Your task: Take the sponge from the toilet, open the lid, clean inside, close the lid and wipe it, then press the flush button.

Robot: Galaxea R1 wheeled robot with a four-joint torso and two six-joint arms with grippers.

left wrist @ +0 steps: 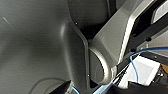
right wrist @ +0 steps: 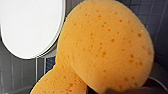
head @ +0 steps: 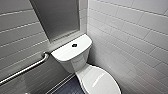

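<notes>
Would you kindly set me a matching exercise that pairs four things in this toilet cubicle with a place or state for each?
Things:
1. small dark round flush button
2. glossy white oval lid
3. orange porous sponge
4. shiny metal grab bar

Places or states:
A. fixed to the tiled wall
B. close before the right wrist camera
C. lying shut
D. centre of the white tank cover

Pairs: 1-D, 2-C, 3-B, 4-A.

The flush button (head: 74, 45) sits atop the toilet (head: 71, 55), the lid (head: 100, 82) before it, rail (head: 25, 69) left.
</notes>
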